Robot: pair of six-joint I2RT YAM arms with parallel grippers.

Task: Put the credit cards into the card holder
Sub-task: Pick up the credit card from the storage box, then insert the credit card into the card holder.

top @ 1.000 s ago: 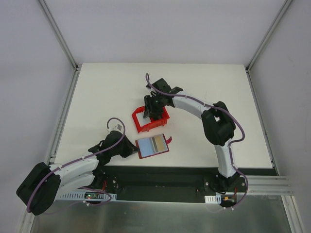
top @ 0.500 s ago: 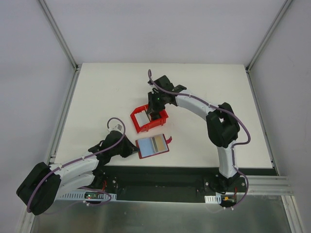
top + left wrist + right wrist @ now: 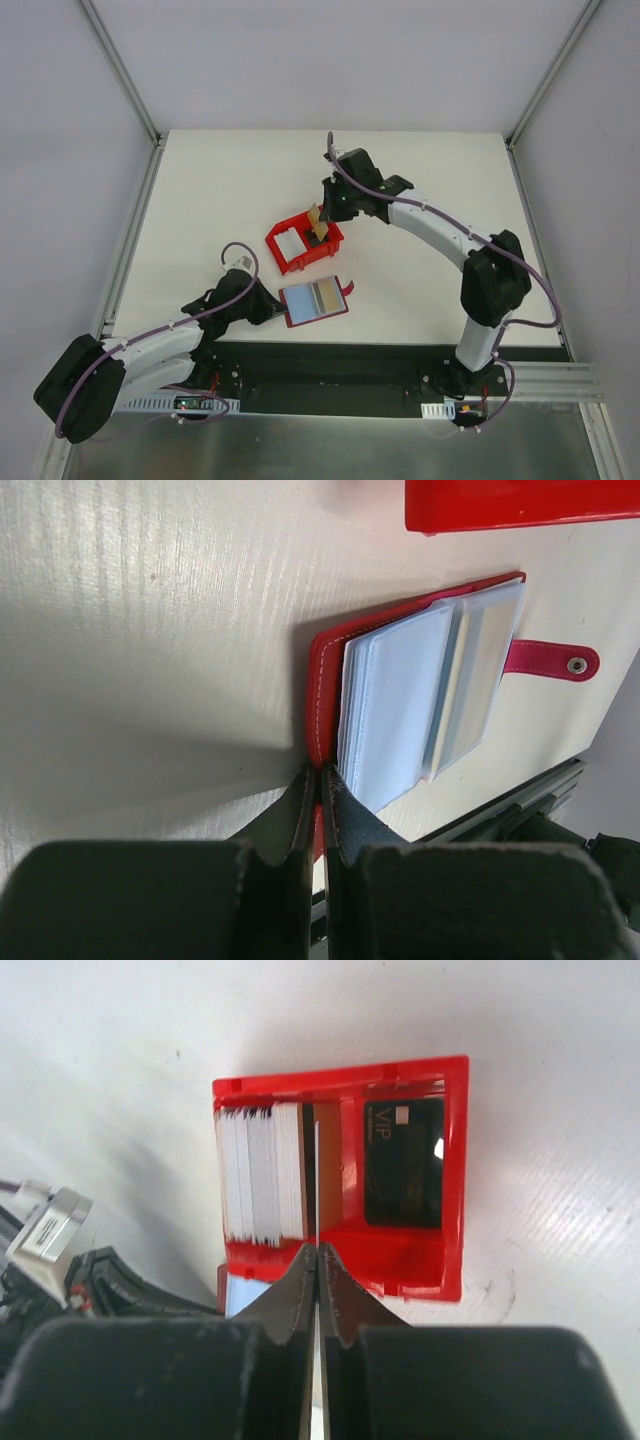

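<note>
Two grippers, one card holder, one red bin.

Left gripper (image 3: 320, 775): fingers pressed together on the near-left edge of the card holder (image 3: 322, 670), pinching its dark-red cover. The holder lies open and flat on the white table (image 3: 220, 200), pale sleeves (image 3: 400, 695) facing up. Its one snap tab (image 3: 552, 661) sticks out on the side away from the gripper. In the top view the holder sits just on the near side of the red bin (image 3: 282, 263), between the bin and the arm bases.

Right gripper (image 3: 317, 1250): fingers closed on one yellowish card (image 3: 318, 222), held on edge above the bin and tilted in the top view. From the wrist it shows only as a thin line. This gripper is over the bin and apart from the card holder.

Cards counted:
- One in the right gripper.
- One black card (image 3: 403, 1163) lying flat in the bin, to the right of the held card.
- One stack of pale cards (image 3: 258, 1175) standing on edge to its left; too tightly packed to count.
</note>
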